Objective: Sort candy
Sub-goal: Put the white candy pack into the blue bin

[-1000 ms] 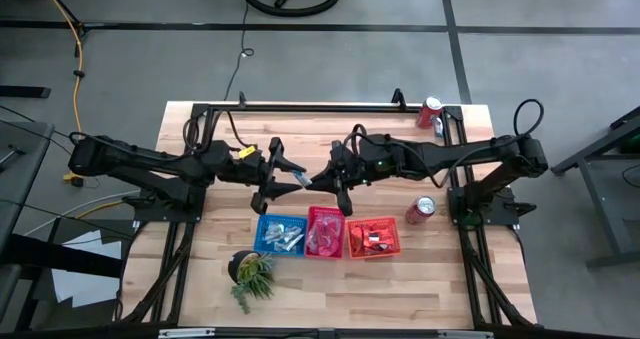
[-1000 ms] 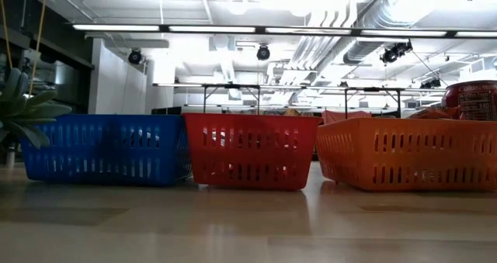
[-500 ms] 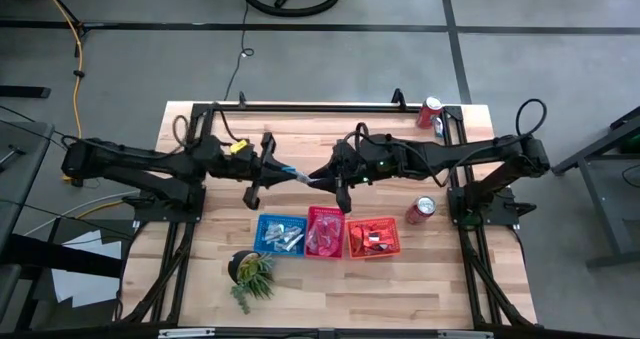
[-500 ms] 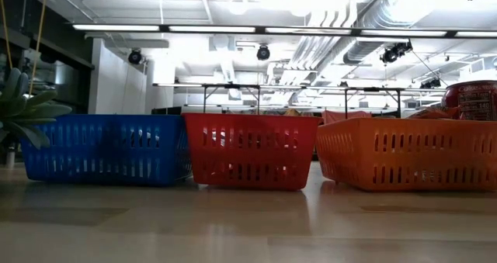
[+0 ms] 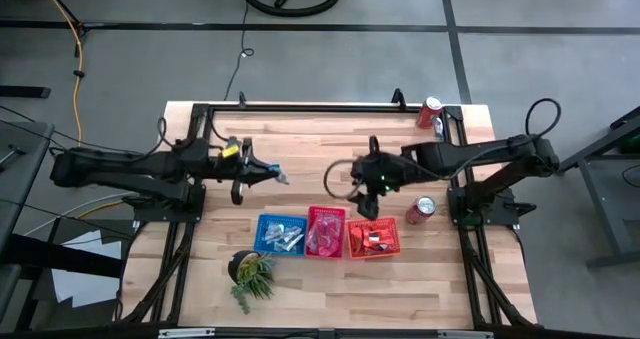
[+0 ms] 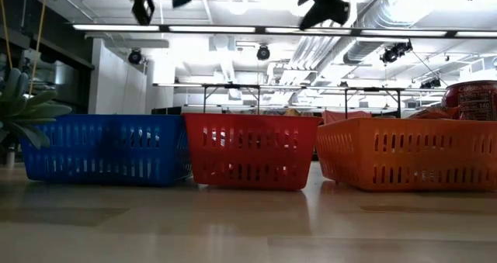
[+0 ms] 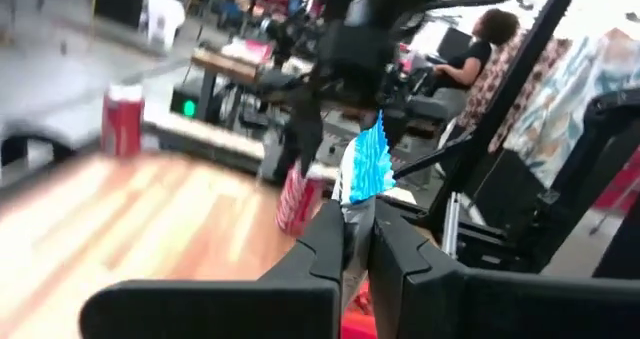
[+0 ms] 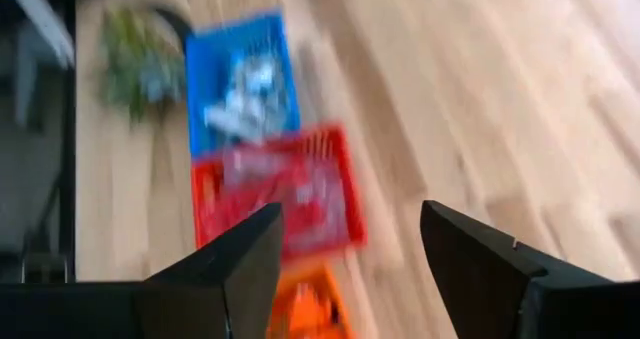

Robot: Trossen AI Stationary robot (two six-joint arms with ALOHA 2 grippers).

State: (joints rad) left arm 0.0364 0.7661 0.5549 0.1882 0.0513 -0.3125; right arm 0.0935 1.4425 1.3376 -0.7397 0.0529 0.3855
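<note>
While my left gripper [image 7: 357, 241] pinches a blue candy [image 7: 366, 162] above the table [image 5: 320, 144], my right gripper [image 8: 345, 241] is spread, empty.

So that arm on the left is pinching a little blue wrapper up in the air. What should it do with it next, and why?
Probably carry it over the blue basket and let go. The left tool is shut on a blue candy, held above bare table behind the baskets, and the blue basket already holds blue and silver packets. The right tool is open and empty.
</note>
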